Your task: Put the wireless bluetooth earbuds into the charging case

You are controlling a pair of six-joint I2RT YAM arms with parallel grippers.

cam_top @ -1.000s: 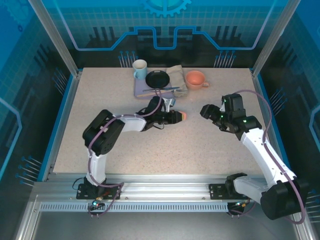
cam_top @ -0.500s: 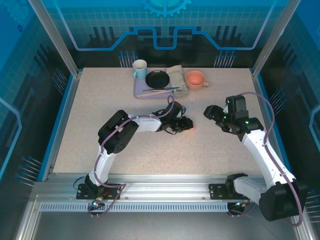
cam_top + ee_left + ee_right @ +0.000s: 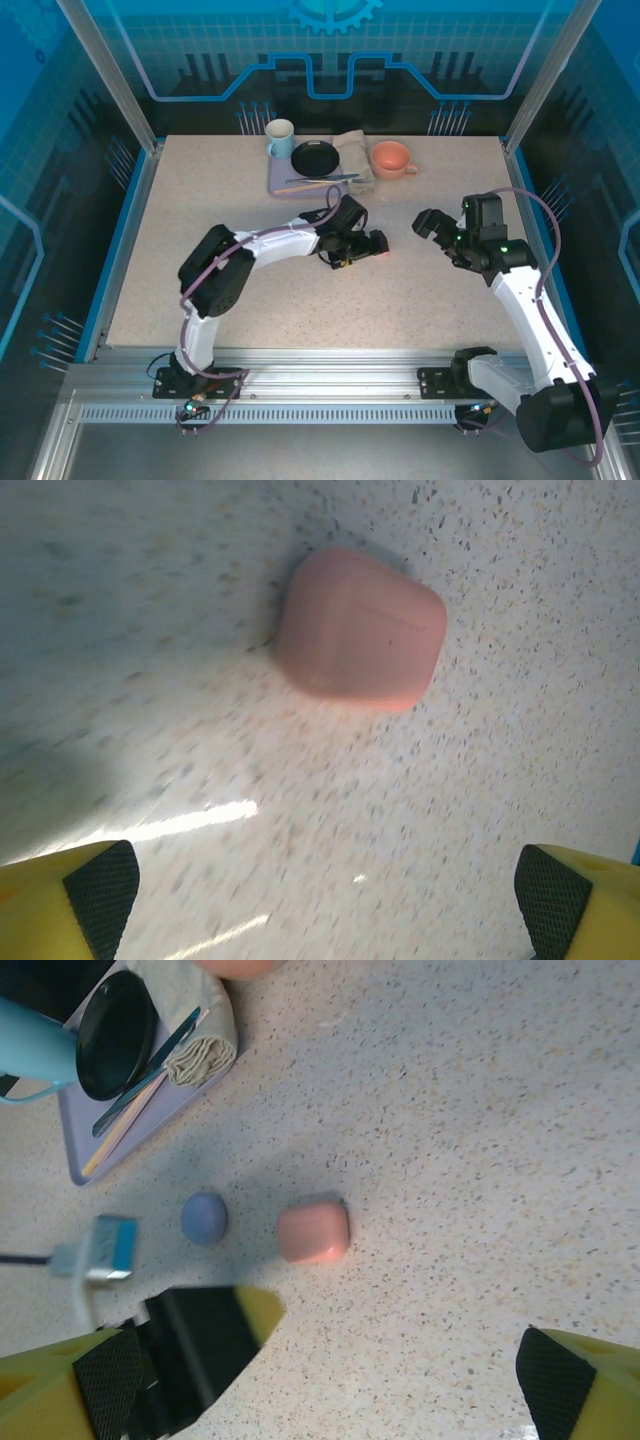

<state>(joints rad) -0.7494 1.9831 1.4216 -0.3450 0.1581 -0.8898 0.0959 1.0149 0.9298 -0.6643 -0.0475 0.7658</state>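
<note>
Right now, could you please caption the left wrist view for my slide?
Pink charging case lying free on the speckled table, ahead of the open left tool.

1. The left gripper [image 3: 377,243] no longer clamps the pink case [image 3: 360,630]. Its jaws now stand wide apart, and the case lies free on the table [image 3: 300,300] just ahead of the fingertips.
2. The left arm [image 3: 280,243] reaches farther right than a second ago, so the case now rests to the right of where it was held.
3. The right gripper [image 3: 428,222] sits slightly farther right than before.
</note>
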